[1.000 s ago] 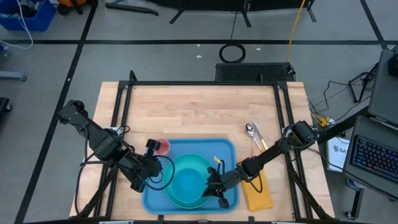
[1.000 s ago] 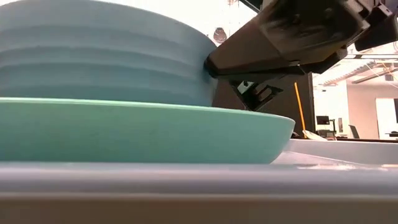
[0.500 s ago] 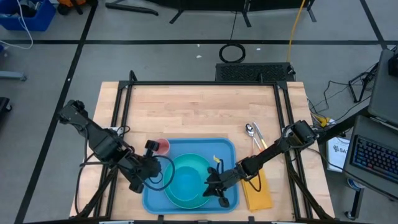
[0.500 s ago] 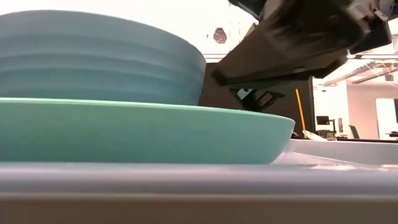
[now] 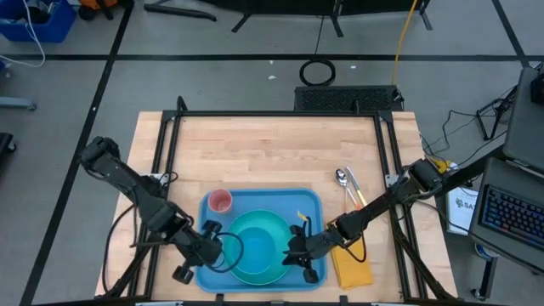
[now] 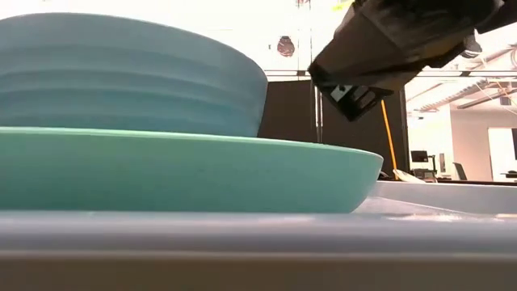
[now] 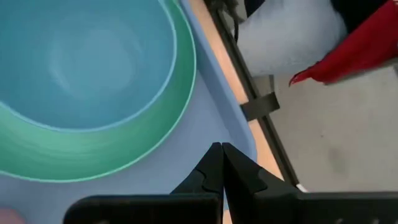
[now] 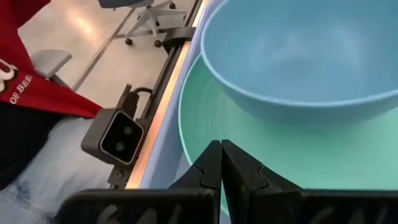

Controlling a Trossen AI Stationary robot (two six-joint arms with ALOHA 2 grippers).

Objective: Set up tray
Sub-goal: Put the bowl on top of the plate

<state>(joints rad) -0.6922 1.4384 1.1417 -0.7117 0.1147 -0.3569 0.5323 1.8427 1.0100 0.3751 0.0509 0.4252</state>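
Observation:
The blue tray lies at the table's near middle. On it rests a green plate with a blue bowl standing in it. A pink cup stands in the tray's far left corner. My left gripper is shut and hangs over the tray's floor, beside the plate's near left side. My right gripper is shut over the plate's right rim. In the low view the right gripper is raised clear of plate and bowl.
A spoon and other cutlery lie right of the tray, with a yellow napkin nearer the front edge. A person in red sits just beyond the near edge, by the low camera.
My left gripper has sunk and gone toward the table's near edge, from beside the pink cup to the plate's near left side, tipping further down. My right gripper has risen and drawn back from the bowl's side toward the right. The bowl has settled slightly lower on the plate.

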